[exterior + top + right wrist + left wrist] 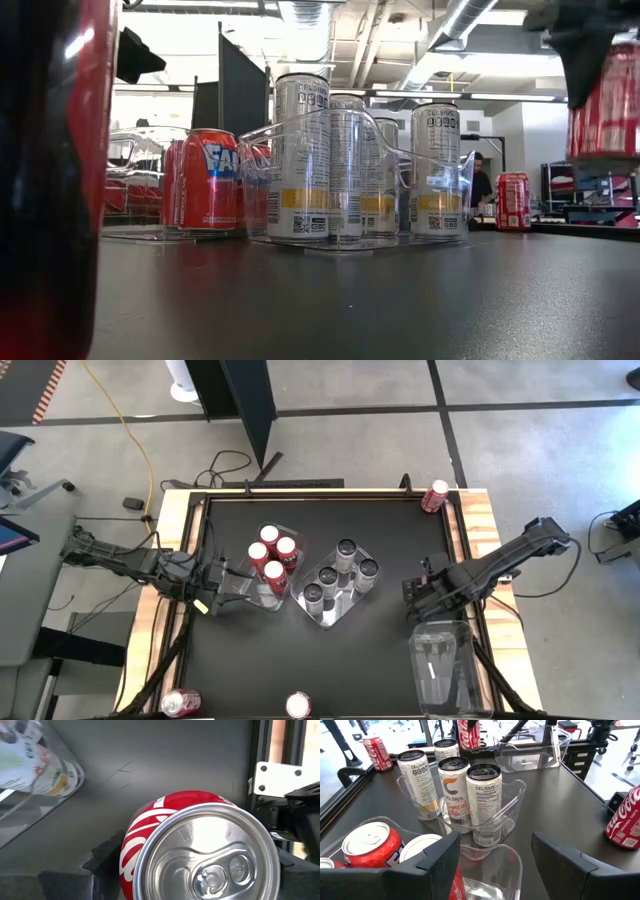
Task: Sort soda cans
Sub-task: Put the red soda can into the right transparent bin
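Four red soda cans (272,558) stand in a clear tray (250,588), and several silver-grey cans (340,575) stand in a second clear tray (335,615) beside it. My left gripper (495,845) stands open at the red-can tray's near-left end (492,870), one finger on each side of it. My right gripper (425,598), right of the silver cans, is shut on a red soda can (605,100) held above the table. In the high view the gripper hides that can. My left gripper's one finger (440,860) lies against or just beside the tray's wall; I cannot tell whether it touches. My right gripper pinches the red can's side wall (131,857) between its two fingers, which come steeply from above. The can hangs upright, its silver top (210,855) toward the wrist, lifted clear of the table.
An empty clear tray (445,665) sits at the near right. Loose red cans stand at the far right corner (435,495), the near left corner (180,703) and the near edge (298,706). A raised rim (470,540) bounds the dark table.
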`<action>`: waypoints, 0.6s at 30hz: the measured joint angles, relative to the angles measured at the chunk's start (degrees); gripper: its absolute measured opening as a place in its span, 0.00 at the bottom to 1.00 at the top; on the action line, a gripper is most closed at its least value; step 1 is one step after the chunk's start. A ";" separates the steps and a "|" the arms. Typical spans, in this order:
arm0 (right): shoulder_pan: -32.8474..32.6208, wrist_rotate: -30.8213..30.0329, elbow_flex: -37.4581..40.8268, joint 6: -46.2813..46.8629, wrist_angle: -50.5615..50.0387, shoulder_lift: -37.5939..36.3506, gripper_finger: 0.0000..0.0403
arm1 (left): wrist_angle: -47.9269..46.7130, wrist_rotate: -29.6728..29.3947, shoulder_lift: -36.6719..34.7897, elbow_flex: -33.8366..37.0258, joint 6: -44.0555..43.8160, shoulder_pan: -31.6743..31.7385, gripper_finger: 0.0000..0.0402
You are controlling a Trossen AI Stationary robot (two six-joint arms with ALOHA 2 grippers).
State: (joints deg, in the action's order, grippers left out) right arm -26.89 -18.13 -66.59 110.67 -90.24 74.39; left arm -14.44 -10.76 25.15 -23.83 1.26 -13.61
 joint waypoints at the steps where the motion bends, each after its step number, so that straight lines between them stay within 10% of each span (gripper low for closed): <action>1: -0.08 0.00 -0.83 -1.01 0.14 -0.04 0.79 | -0.05 -0.02 0.00 0.01 -0.07 0.00 0.60; 18: -4.67 -2.82 -8.79 -21.18 0.20 -0.07 0.79 | -0.28 -2.23 -0.02 0.02 -1.82 0.00 0.60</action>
State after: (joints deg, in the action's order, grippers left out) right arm -31.56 -20.95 -75.37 89.48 -90.04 74.32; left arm -14.72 -12.99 25.12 -23.81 -0.56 -13.61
